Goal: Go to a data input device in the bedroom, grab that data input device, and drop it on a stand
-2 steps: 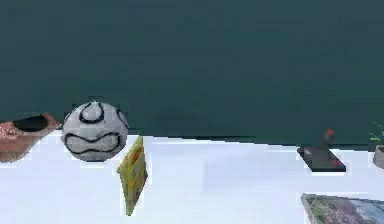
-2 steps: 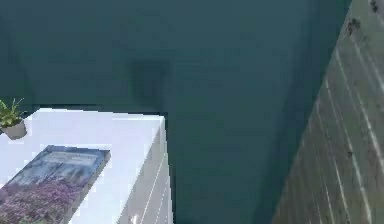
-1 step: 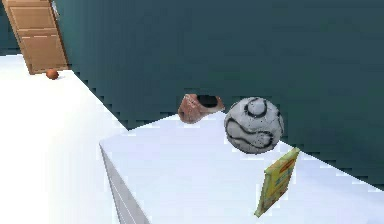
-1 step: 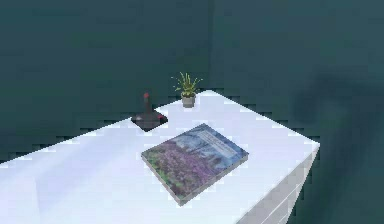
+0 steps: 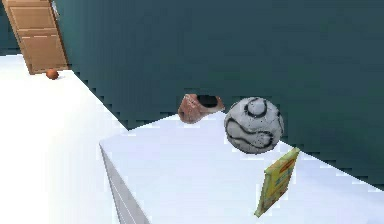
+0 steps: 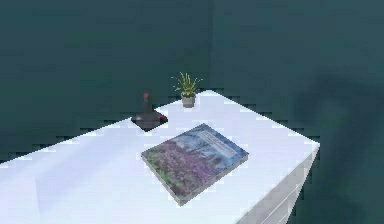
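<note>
In the arm side view a white table (image 6: 70,185) runs from the bottom edge toward a dark teal wall (image 6: 90,50). Nearest on it a book (image 6: 195,160) with a flowery purple and blue cover lies flat, turned at an angle to the table's edges. At about 11 o'clock from the book, apart from it and close to the table's far edge, stands the joystick (image 6: 148,118): a dark flat base with a short stick upright on it. At 2 o'clock from the joystick, near it but not touching, a small potted plant (image 6: 186,88) stands upright at the table's far corner. In the forward view a white top (image 5: 170,175) fills the lower part. Nearest on it a thin yellow-green book (image 5: 277,181) stands on edge, leaning a little. At 11 o'clock from that book sits a black-and-white patterned ball (image 5: 254,124). At 10 o'clock from the ball, just beside it, a reddish-brown bowl (image 5: 199,106) lies tipped, its dark opening showing. Far off, at 10 o'clock in the view, is a wooden door (image 5: 35,35), with a small orange ball (image 5: 52,73) on the floor at its foot.
</note>
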